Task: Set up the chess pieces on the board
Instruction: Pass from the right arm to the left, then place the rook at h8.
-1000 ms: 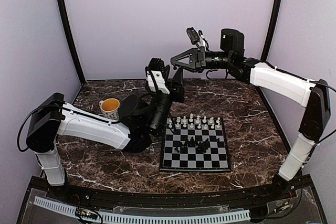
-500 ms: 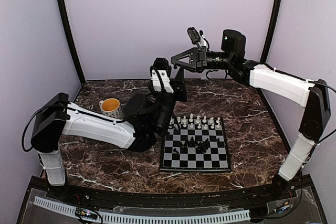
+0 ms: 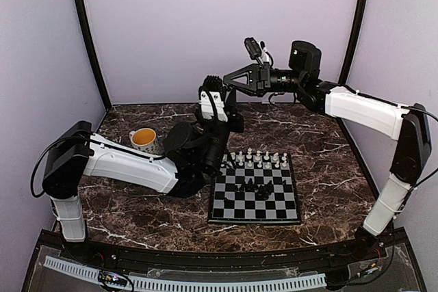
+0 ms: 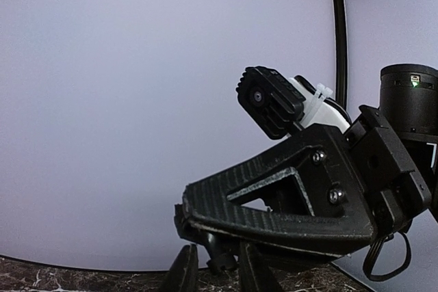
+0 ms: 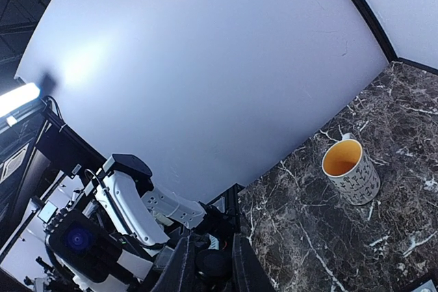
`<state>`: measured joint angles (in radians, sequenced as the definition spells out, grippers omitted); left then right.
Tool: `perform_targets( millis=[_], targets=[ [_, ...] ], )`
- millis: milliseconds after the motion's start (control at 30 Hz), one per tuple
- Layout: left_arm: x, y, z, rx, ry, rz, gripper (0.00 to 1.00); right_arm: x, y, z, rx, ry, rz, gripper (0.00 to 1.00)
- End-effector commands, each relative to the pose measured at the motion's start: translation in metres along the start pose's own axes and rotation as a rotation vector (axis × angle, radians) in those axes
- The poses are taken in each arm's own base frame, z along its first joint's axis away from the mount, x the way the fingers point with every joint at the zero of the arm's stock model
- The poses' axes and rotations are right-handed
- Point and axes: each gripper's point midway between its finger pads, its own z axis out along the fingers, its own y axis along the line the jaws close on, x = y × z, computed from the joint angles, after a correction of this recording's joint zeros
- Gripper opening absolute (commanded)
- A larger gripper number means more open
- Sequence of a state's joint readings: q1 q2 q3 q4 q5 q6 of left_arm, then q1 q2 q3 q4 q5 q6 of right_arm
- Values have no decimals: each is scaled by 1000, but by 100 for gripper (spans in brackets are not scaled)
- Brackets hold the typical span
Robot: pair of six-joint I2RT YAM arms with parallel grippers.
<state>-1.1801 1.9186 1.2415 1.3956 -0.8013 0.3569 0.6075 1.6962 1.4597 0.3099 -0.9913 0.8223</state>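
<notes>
The board [image 3: 233,207] lies on the marble table right of centre. A row of white chess pieces [image 3: 257,158] stands along its far edge, and several black chess pieces [image 3: 254,185] are clustered mid-board. My right gripper [image 3: 228,82] is high above the table's back and shut on a black chess piece [image 5: 209,264]. My left gripper [image 3: 230,100] is raised just under it. Its fingers are open on either side of that hanging piece [image 4: 222,259], with a gap on the left side. The right gripper shows side-on in the left wrist view [image 4: 193,214].
A white patterned mug [image 3: 144,140] with a yellow inside stands on the table left of the board; it also shows in the right wrist view [image 5: 350,171]. The lilac back wall is close behind both grippers. The left forearm crosses the table left of the board.
My left arm has shifted slightly right, bringing its gripper further under the right gripper's tip. The right gripper has edged slightly. The pieces on the board have not moved.
</notes>
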Motion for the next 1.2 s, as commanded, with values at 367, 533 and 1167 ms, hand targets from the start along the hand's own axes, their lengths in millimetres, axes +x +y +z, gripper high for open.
perform_targets(
  millis=[367,533,1167],
  targets=[
    [-22,8,3,-38,-45,13,9,-4,16,-6,-32,-23,-40,17],
    [-32,12,2,-32,-48,56,0,-3,13,-7,-25,-21,-43,29],
    [17,35,-15,356,778,77,0,-45,-61,-230,649,-152,-349,63]
  ],
)
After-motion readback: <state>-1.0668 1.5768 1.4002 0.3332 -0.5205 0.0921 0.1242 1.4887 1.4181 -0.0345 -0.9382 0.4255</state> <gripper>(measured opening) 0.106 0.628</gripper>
